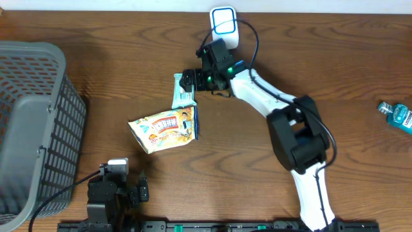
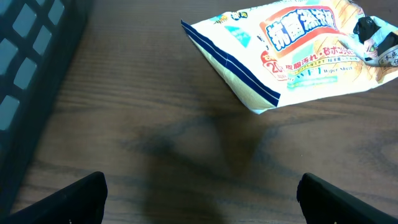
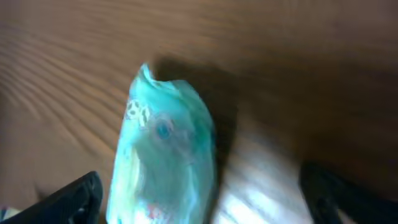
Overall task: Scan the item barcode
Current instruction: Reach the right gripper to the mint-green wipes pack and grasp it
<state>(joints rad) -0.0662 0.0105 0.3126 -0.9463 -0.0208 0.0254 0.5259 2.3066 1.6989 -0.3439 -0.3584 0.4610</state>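
Observation:
A small teal packet lies flat on the wooden table, just above a white and yellow wipes bag. My right gripper hovers over the packet's upper end, open. In the blurred right wrist view the teal packet stands between the two dark fingers, close to the left fingertip, with neither finger seen touching it. A white scanner with a blue outline sits at the table's far edge behind the right arm. My left gripper is open over bare wood, well short of the wipes bag.
A grey plastic basket fills the left side of the table; its dark wall shows in the left wrist view. A teal item lies at the far right edge. The right arm stretches diagonally across the table's middle.

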